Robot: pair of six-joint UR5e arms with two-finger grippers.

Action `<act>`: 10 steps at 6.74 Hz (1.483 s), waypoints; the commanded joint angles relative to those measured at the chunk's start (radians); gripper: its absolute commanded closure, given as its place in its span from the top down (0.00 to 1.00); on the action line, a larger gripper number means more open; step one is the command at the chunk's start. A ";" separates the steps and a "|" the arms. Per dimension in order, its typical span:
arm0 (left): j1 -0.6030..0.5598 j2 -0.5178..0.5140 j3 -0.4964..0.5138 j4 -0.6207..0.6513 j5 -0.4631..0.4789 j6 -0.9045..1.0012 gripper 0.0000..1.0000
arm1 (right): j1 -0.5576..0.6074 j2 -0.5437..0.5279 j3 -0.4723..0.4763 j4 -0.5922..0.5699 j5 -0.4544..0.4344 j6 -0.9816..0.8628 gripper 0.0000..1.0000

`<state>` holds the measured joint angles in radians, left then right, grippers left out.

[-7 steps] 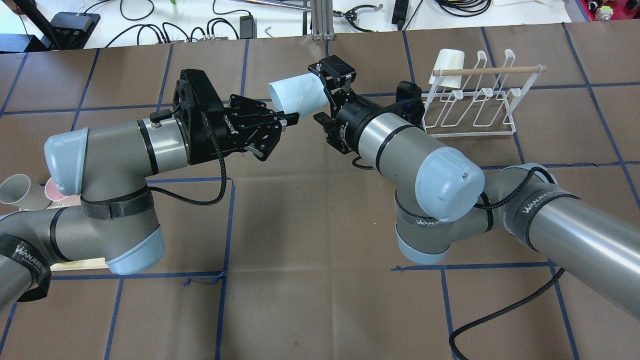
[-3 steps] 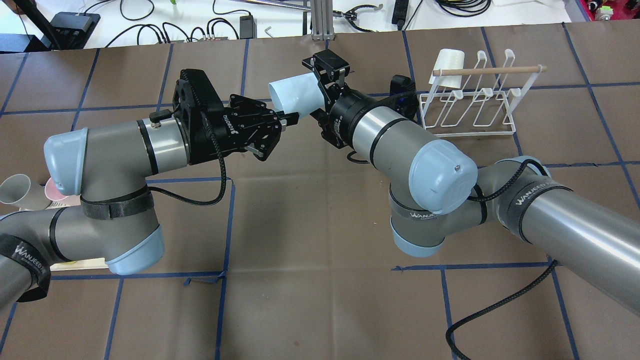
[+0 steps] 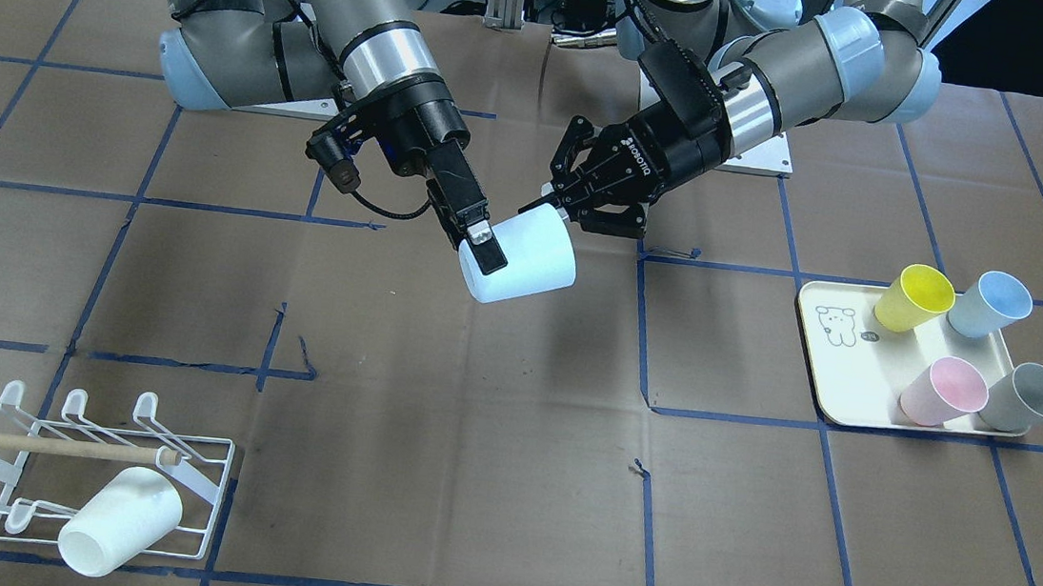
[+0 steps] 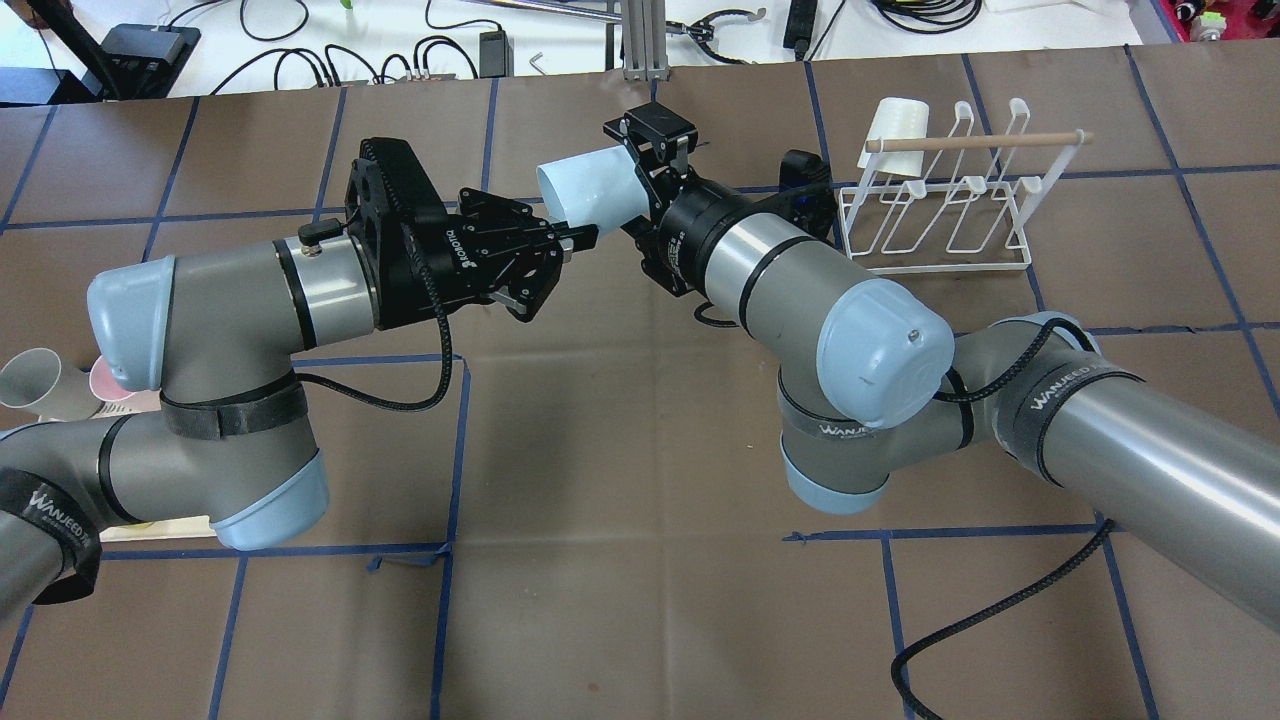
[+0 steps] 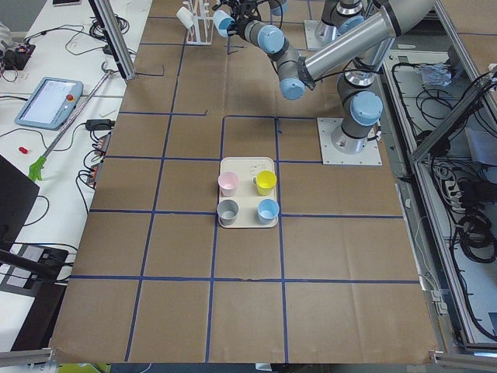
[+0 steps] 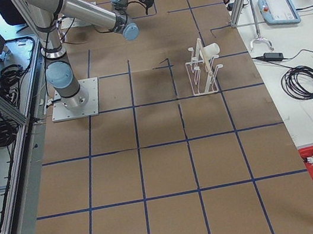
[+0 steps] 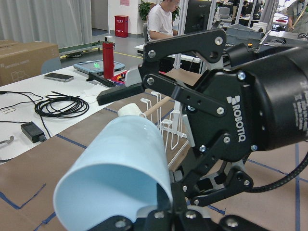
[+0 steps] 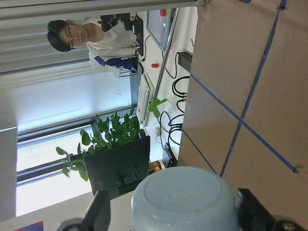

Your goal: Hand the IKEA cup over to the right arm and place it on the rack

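A pale blue cup (image 4: 590,190) hangs on its side in the air between my two arms, also seen in the front view (image 3: 524,265). My left gripper (image 4: 580,240) is shut on the cup's rim. My right gripper (image 4: 628,185) is open, its jaws straddling the cup's base end. In the right wrist view the base (image 8: 185,202) sits between the fingers, with a gap on one side. The white wire rack (image 4: 940,215) with its wooden dowel stands beyond the right arm and holds a white cup (image 4: 893,130).
A cream tray (image 3: 826,361) by the left arm carries yellow, blue, pink and grey cups. Cables and gear lie on the white bench past the table's far edge (image 4: 420,50). The right arm's black cable (image 4: 1000,620) loops over the table.
My right gripper has moved left, sliding further over the cup's base end. My left gripper and the cup have stayed still.
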<state>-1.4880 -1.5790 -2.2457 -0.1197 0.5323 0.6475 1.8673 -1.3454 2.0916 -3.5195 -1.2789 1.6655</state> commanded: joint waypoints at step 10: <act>0.047 0.017 0.005 -0.005 0.003 -0.026 0.99 | -0.006 0.003 -0.002 0.004 0.007 -0.021 0.27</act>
<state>-1.4706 -1.5667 -2.2394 -0.1231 0.5345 0.6230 1.8677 -1.3449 2.0949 -3.5159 -1.2728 1.6580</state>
